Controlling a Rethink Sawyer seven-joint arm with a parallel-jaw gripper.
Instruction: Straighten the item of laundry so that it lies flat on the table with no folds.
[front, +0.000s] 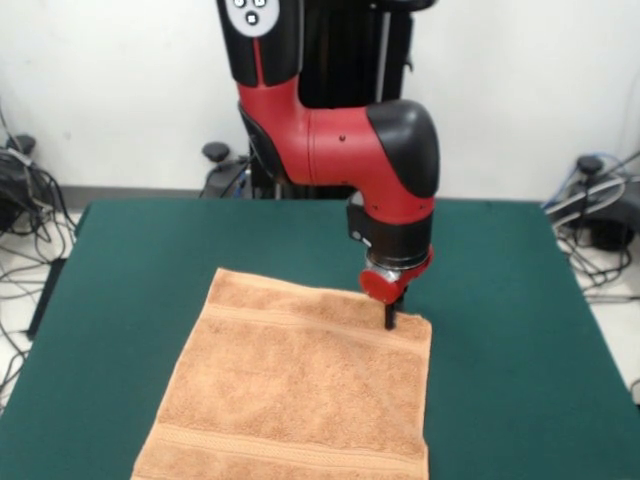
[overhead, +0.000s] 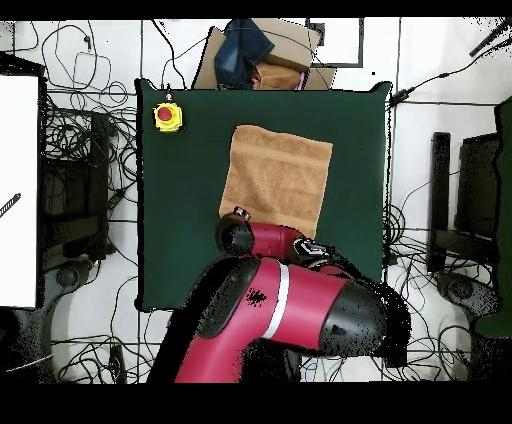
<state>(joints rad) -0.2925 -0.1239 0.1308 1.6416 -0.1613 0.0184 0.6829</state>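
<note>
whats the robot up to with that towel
A red and black Sawyer arm has its gripper down at one corner of a peach-orange towel spread on the green table. The towel already looks nearly flat, with no clear folds. A yellow box with a red button sits near a table corner.

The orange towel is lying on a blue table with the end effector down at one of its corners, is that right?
Not quite: the table is dark green, not blue, as the front view shows. The rest holds: the orange towel lies on it, and the end effector is down at one of its corners.
</note>
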